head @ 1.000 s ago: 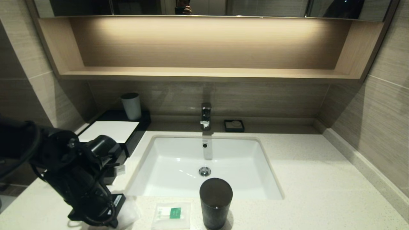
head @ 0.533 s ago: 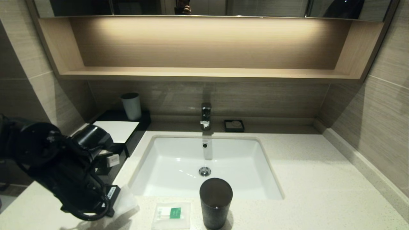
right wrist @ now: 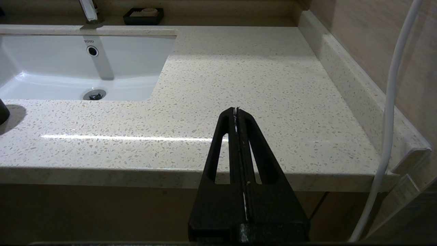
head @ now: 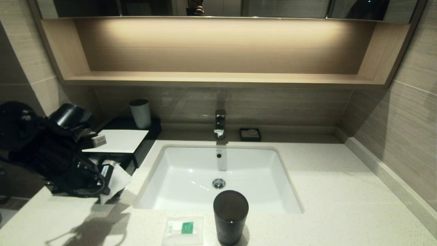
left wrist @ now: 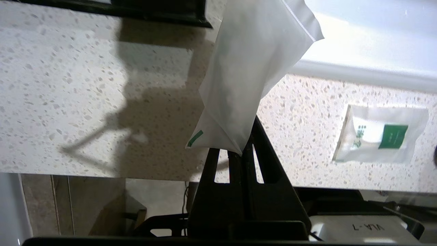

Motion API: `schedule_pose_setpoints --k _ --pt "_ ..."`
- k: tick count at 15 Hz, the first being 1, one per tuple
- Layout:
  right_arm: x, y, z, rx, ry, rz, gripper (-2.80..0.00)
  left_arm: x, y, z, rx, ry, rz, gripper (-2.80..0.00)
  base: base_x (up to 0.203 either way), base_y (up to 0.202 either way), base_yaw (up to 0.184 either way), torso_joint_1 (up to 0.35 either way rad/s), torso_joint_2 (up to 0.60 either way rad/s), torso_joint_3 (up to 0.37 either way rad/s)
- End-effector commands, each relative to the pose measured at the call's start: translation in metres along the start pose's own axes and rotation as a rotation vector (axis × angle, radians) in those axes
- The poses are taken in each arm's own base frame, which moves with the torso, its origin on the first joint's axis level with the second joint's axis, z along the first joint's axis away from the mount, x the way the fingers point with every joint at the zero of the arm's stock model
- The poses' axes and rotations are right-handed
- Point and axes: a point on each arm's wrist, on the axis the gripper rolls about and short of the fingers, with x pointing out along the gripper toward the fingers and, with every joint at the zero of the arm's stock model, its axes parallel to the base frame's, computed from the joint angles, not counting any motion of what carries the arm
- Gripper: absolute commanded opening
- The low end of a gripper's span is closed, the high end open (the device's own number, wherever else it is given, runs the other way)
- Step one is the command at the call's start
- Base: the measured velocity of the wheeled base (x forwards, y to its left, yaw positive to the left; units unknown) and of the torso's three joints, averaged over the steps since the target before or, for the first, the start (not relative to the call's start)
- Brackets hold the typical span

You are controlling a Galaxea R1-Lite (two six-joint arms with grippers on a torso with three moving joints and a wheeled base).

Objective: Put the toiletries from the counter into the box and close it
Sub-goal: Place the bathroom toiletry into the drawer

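Observation:
My left gripper is shut on a corner of a white packet with a small green mark. It holds the packet in the air just in front of the black box with the white panel on top. In the left wrist view the packet hangs from the closed fingertips above the speckled counter. A square white sachet with a green label lies on the counter's front edge and shows in the left wrist view too. My arm hides the box's front. My right gripper is shut and empty over the counter's right front edge.
A tall dark cup stands right of the sachet, in front of the white sink. A white cup stands on the box's back. A faucet and a black soap dish are behind the sink.
My left arm has risen from the counter's front and moved back and left towards the box, carrying the white packet off the counter.

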Motion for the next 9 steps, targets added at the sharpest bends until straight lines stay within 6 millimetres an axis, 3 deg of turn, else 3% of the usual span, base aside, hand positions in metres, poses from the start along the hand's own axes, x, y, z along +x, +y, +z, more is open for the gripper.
schedule_pose_setpoints --k 1,6,9 --pt "0.0 0.0 0.0 0.0 0.001 0.0 -2.8 0.007 0.016 0.015 -0.058 -0.007 0.022 -2.8 0.0 0.0 0.0 0.0 0.0 0.0" --pt "0.0 0.0 0.0 0.0 0.001 0.0 -2.8 0.019 0.042 0.041 -0.155 -0.023 0.042 -2.8 0.0 0.0 0.0 0.0 0.0 0.0" --pt "0.0 0.0 0.0 0.0 0.001 0.0 -2.8 0.024 0.045 0.049 -0.161 -0.023 0.039 -2.8 0.0 0.0 0.0 0.0 0.0 0.0"
